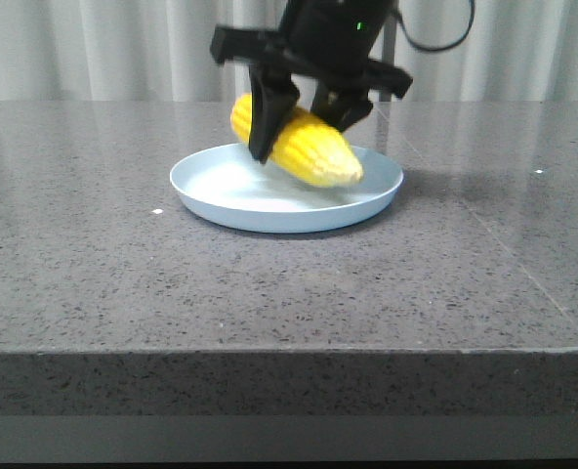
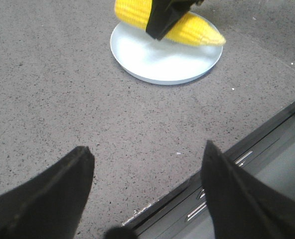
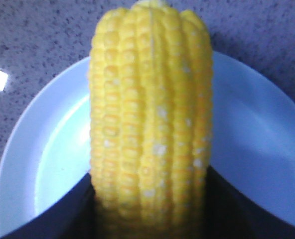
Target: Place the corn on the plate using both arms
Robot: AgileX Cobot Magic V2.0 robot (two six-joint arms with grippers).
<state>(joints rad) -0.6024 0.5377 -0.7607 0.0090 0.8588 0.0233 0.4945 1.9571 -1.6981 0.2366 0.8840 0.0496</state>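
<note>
The yellow corn (image 1: 313, 151) is tilted, its paler tip low over the right part of the pale blue plate (image 1: 232, 191) in the middle of the table. My right gripper (image 1: 304, 137) is shut on the corn's middle from above. In the right wrist view the corn (image 3: 150, 124) fills the gap between the dark fingers (image 3: 68, 209), with the plate (image 3: 53, 149) beneath it. I cannot tell whether the corn touches the plate. My left gripper (image 2: 146, 148) is open and empty over the table's near edge; its view shows the corn (image 2: 197, 30) and plate (image 2: 162, 62) farther off.
The grey speckled table (image 1: 123, 264) ends at a front edge (image 1: 289, 350). In the left wrist view, grey drawers with metal handles (image 2: 237, 162) lie below that edge. A pale curtain (image 1: 94, 49) hangs behind the table.
</note>
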